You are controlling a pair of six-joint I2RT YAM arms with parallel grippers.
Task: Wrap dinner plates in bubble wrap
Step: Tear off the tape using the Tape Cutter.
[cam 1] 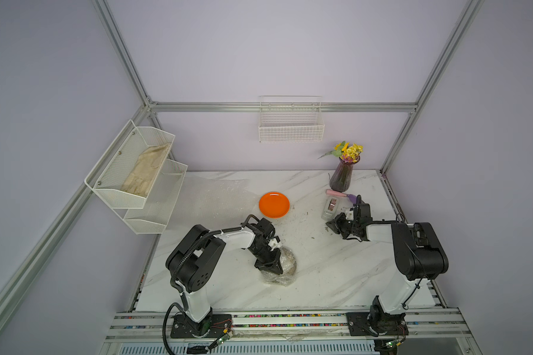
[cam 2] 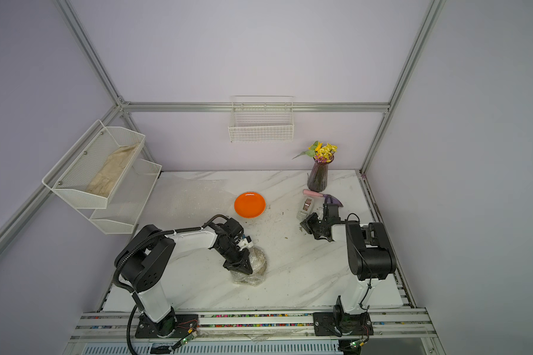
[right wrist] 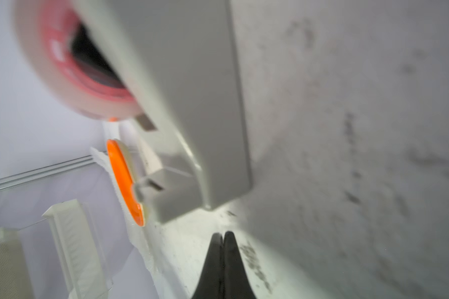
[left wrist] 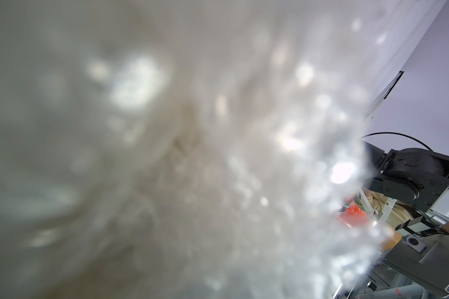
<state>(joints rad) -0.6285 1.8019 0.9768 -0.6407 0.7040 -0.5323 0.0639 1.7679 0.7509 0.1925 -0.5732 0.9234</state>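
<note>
A plate bundled in crinkled bubble wrap (cam 1: 286, 264) (cam 2: 257, 261) lies at the table's front middle. Whether it is the yellow or the cream plate cannot be told through the wrap. My left gripper (cam 1: 271, 269) (cam 2: 242, 267) points down onto the bundle's left side, shut on the wrap. Blurred bubble wrap (left wrist: 192, 155) fills the left wrist view and hides the jaws. The orange plate (cam 1: 274, 204) (cam 2: 249, 204) (right wrist: 125, 181) sits bare farther back. A flat bubble wrap sheet (cam 1: 216, 196) (cam 2: 191, 196) lies at the back left. My right gripper (cam 1: 331, 226) (right wrist: 223, 234) is shut and empty, low beside the tape dispenser.
The grey tape dispenser (cam 1: 331, 207) (right wrist: 192, 103) stands right of the orange plate, with a pink-handled tool (cam 1: 336, 193) and a purple vase of flowers (cam 1: 341, 176) behind it. A white wall rack (cam 1: 111, 184) holding a beige cloth (cam 1: 146, 172) overhangs the left edge. A wire basket (cam 1: 291, 123) hangs on the back wall.
</note>
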